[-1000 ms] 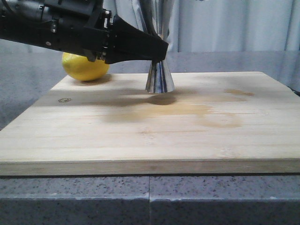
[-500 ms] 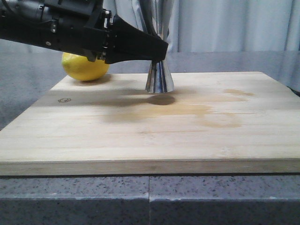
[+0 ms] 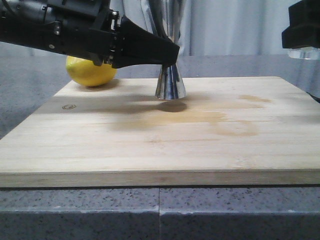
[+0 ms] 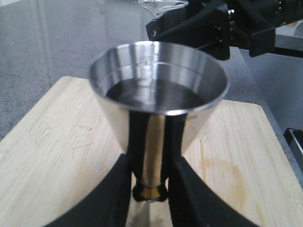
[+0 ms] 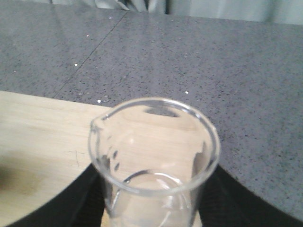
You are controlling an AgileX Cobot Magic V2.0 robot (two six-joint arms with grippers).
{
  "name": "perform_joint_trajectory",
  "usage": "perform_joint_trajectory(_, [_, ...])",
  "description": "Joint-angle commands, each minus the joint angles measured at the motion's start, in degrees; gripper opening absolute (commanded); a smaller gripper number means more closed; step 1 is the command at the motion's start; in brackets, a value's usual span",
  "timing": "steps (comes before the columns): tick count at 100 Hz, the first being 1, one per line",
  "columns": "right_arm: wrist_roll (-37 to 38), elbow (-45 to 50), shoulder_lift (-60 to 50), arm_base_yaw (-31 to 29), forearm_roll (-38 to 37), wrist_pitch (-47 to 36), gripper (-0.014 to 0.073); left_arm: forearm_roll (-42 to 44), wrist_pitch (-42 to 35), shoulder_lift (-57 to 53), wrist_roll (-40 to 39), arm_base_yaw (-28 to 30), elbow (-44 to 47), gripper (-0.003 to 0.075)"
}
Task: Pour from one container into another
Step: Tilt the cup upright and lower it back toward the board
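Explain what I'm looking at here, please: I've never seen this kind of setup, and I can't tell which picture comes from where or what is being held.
This is a two-armed robot; each arm ends in a pair of jaws. The front view looks forward over a wooden cutting board on a grey stone counter. The other two pictures come from cameras on the arms' wrists.

The left gripper reaches in from the left and is shut on the waist of a steel jigger, which is held just above the board. The left wrist view looks down into its cup, where there seems to be some liquid.

The right gripper holds a glass beaker above the board's right edge, upright; it looks nearly empty.

A lemon lies at the board's back left.
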Motion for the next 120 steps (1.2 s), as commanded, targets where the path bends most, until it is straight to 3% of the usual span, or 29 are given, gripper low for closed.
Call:
perform_joint_trajectory(1, [1.68, -0.31, -0.10, 0.93, -0.29, -8.54, 0.0250, -4.42, 3.88, -3.08, 0.10, -0.04, -1.61, 0.0156])
perform_joint_trajectory(27, [3.67, 0.24, 7.05, 6.32, -4.36, -19.74, 0.0250, -4.42, 3.98, -3.08, 0.10, -0.04, -1.61, 0.0156])
perform_joint_trajectory(48, [7.27, 0.24, 12.20, 7.19, -4.73, -26.08, 0.0250, -4.42, 3.98, -3.08, 0.10, -0.04, -1.61, 0.0156])
perform_joint_trajectory(120, [10.69, 0.24, 19.95, 7.28, -8.06, -28.63, 0.0250, -4.42, 3.98, -3.08, 0.10, -0.04, -1.61, 0.0156])
